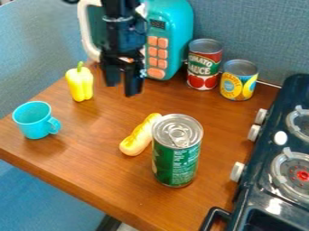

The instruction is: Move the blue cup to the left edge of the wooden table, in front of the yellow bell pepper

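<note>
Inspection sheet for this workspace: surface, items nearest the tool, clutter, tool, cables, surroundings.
Surface: brown wood-look tabletop; no spill seen.
Nearest items: yellow pepper, upright; toy microwave behind the tool.
Clutter: turquoise cup, upright; yellow-tan elongated item lying beside an upright green can; red-and-green can and shorter yellow-and-blue can, both upright at back.
Tool: over the table, fingers apart, nothing seen between them.
Cables: pale line behind the cans; cannot tell if cable or trim.
Surroundings: dark toy stove at right; blue-grey wall behind.
</note>
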`<state>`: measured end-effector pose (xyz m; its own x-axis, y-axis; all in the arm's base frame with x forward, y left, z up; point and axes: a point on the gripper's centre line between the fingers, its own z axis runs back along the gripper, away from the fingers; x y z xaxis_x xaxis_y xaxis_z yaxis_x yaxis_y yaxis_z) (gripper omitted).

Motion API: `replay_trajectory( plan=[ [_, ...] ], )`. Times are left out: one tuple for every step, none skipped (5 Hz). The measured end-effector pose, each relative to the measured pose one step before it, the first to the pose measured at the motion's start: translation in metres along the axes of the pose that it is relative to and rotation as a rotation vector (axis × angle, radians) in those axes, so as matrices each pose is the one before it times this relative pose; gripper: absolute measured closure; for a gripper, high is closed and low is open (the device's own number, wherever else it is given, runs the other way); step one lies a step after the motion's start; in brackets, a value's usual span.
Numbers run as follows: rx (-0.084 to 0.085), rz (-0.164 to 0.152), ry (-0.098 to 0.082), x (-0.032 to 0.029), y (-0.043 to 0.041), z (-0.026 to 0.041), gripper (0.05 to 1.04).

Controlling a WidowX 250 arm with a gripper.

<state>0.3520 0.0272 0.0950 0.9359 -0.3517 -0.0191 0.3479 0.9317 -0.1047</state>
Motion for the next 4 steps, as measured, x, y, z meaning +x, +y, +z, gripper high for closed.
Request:
replay_trajectory(
  plan=[
    [0.0145, -0.0169, 0.0354, -0.00014, -0.01286, -0.00757, 0.083],
    [0.0034, 0.0053, 0.0001, 0.00033, 0.00006, 0.00034, 0.083],
    [0.0000, -0.0015, 0.0000, 0.00000, 0.00000, 0.00000, 0.083],
    [-0.0007, -0.0014, 0.0014, -0.00032, -0.00013, -0.00037, 0.083]
  ],
)
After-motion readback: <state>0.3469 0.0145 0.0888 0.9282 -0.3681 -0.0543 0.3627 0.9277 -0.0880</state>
